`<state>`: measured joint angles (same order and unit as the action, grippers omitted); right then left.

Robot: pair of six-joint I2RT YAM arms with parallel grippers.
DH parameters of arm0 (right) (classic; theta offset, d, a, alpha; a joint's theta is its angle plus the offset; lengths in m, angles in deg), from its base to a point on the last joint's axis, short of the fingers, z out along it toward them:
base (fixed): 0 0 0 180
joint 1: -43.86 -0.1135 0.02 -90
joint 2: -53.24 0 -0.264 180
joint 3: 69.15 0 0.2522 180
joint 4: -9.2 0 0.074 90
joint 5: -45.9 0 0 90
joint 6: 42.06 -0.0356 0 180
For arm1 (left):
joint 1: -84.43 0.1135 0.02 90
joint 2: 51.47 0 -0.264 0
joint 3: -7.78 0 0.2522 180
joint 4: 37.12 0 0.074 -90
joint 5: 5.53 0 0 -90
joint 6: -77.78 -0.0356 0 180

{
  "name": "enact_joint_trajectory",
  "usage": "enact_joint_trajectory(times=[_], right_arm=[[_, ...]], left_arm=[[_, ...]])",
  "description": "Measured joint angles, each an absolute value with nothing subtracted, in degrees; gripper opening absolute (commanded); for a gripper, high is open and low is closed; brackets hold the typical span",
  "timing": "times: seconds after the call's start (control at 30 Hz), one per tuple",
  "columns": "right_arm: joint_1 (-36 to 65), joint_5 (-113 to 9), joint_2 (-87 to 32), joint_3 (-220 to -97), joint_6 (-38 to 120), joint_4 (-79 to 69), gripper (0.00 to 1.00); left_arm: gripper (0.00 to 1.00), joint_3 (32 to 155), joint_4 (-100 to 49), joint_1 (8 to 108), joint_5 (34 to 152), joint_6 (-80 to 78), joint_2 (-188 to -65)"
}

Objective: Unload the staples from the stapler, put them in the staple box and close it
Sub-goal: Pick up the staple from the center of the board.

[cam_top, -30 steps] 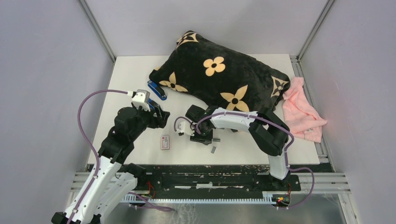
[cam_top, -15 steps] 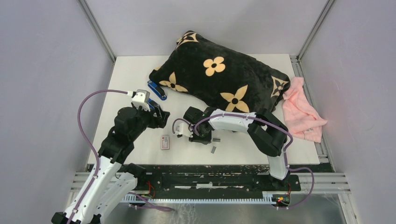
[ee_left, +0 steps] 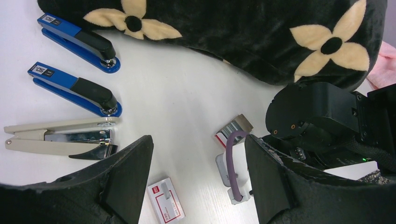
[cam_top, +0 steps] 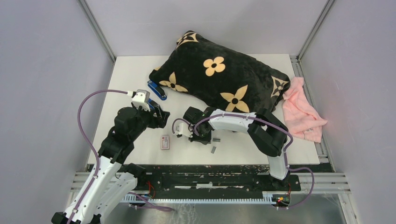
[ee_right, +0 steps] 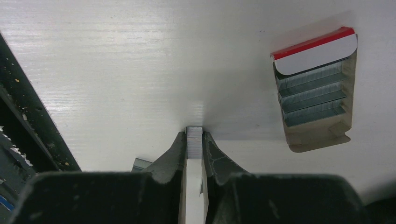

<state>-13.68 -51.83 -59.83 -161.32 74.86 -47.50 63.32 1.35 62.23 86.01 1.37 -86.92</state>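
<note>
In the right wrist view my right gripper (ee_right: 194,139) is shut on a short silvery strip of staples (ee_right: 194,133), standing on the white table. A second strip (ee_right: 141,163) lies just to its left, and from above two strips show near the right gripper (cam_top: 201,138). A beige stapler (ee_left: 60,137) lies swung open at the left of the left wrist view. My left gripper (ee_left: 197,142) hangs open above the table with nothing between its fingers, right of that stapler. From above, the left arm hides the stapler.
Two blue staplers (ee_left: 77,39) (ee_left: 74,88) lie beyond the beige one. A small white-and-red box (cam_top: 165,142) sits between the arms, and an opened box of staple strips (ee_right: 313,93) lies by the right gripper. A black flowered pillow (cam_top: 219,74) fills the back, with a pink cloth (cam_top: 301,112) at the right.
My right gripper has closed onto the staple strip and its arm has shifted slightly left. The left arm has not moved.
</note>
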Motion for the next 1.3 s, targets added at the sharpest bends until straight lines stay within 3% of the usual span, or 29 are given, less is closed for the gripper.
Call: enact_joint_trajectory(times=[0.83,1.3], right_arm=[[-5.2,-68.6,-52.1,-161.0,64.7,-45.4,0.09],[-2.5,-70.9,-50.2,-160.1,58.4,-40.6,0.1]], left_arm=[[0.79,63.3,1.4,62.9,86.0,1.4,-87.0],[0.79,63.3,1.4,63.5,86.0,1.4,-87.1]])
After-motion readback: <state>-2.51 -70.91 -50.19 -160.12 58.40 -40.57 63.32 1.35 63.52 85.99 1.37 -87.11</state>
